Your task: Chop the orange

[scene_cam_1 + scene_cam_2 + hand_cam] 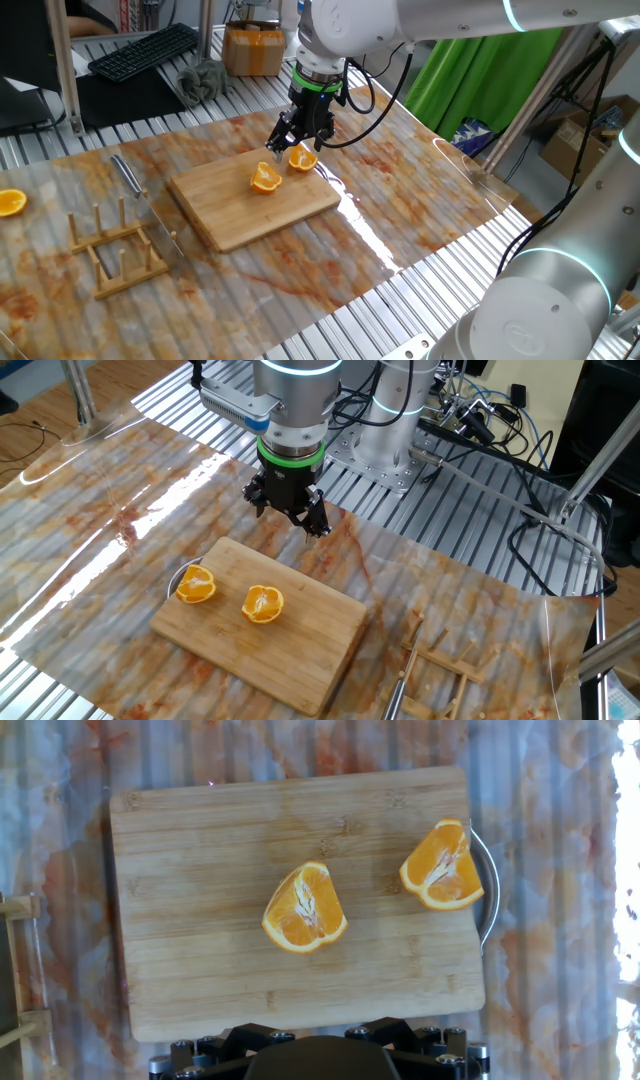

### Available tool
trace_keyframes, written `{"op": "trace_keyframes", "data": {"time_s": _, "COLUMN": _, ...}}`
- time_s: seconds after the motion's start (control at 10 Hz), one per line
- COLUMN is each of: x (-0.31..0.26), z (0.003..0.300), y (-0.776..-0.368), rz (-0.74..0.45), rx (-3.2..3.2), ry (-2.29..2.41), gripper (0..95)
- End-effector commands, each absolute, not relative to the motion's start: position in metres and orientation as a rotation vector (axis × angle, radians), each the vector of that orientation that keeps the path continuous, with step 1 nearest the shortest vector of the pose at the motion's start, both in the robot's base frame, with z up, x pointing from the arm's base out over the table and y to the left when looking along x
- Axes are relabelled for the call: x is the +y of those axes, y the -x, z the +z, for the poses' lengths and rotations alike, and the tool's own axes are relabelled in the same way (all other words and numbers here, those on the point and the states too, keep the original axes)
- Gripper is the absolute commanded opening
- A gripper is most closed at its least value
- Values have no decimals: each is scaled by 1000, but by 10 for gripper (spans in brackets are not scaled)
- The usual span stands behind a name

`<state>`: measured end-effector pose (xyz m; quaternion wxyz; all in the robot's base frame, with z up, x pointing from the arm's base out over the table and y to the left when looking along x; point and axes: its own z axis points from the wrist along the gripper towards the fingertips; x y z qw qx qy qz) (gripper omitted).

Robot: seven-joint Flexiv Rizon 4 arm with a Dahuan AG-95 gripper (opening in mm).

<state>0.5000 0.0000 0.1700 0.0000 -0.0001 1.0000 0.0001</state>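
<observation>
Hand view shows two orange pieces on the wooden board (200, 900) — one (305, 908) at the centre of the frame, the other (443, 866) at the right, overhanging the board's edge above a metal rim (487, 890). From one fixed view the gripper (297, 147) hangs over the board's far edge, fingers spread wide and empty. A knife (127, 176) stands at the left, in a wooden rack (115, 250), untouched. Judging by this, chopping has begun — the next move calls for fetching the knife. No readable writing or labels.
</observation>
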Motion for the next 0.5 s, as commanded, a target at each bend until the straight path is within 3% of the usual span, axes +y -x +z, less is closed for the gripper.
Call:
{"op": "trace_keyframes", "data": {"time_s": 0.1, "x": 0, "z": 170, "y": -500, "rz": 53, "rx": 3096, "ry": -165, "gripper": 0}}
{"op": "trace_keyframes", "data": {"time_s": 0.5, "x": 0, "z": 170, "y": -500, "rz": 54, "rx": 3096, "ry": -188, "gripper": 0}}
